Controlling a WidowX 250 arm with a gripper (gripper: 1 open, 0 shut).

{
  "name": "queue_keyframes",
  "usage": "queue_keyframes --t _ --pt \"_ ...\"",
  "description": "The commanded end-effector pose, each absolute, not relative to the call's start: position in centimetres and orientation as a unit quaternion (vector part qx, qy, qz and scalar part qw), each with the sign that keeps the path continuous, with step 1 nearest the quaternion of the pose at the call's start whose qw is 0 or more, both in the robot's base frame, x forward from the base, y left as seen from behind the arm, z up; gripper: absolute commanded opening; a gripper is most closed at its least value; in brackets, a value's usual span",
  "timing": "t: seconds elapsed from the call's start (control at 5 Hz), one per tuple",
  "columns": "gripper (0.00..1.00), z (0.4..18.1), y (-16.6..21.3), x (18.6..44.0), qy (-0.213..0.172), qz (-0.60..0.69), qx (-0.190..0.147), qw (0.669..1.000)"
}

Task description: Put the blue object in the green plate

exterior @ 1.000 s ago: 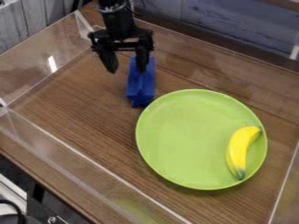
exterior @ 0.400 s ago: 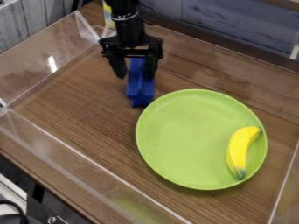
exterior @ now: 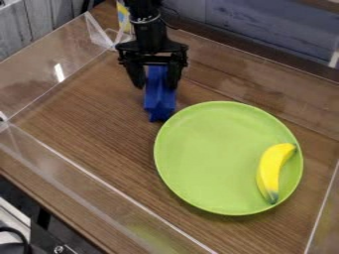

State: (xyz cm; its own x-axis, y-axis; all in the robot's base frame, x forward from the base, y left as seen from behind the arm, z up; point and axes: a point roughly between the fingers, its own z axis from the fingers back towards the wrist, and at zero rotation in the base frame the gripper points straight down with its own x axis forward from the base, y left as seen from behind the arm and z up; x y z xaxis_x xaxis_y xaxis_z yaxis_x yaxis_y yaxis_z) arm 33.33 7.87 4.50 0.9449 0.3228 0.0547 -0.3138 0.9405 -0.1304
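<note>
A dark wood-grain table (exterior: 93, 139) with clear plastic walls holds a large round lime-green plate (exterior: 212, 159), smooth and slightly rimmed, with a curved yellow banana (exterior: 275, 171) near its right edge. Just beyond the plate's far-left rim lies the blue object (exterior: 159, 99), a long ridged block. The black claw (exterior: 151, 75) hangs over its far end, fingers spread and straddling it; closing squarely across the narrow ridged sides would likely give the firmest hold.

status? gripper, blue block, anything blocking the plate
Gripper open, jaws straddling blue object, no grip yet. Block on table, just off green plate rim. Banana on plate's right side; rest free.
</note>
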Motion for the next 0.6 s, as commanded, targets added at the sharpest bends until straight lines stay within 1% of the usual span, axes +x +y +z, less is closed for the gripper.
queue_keyframes --t 0.0,0.4 --pt "1.0 6.08 7.73 34.39 -0.063 0.152 -0.053 0.985" --pt "1.0 6.06 7.54 34.43 -0.059 0.152 -0.05 0.985"
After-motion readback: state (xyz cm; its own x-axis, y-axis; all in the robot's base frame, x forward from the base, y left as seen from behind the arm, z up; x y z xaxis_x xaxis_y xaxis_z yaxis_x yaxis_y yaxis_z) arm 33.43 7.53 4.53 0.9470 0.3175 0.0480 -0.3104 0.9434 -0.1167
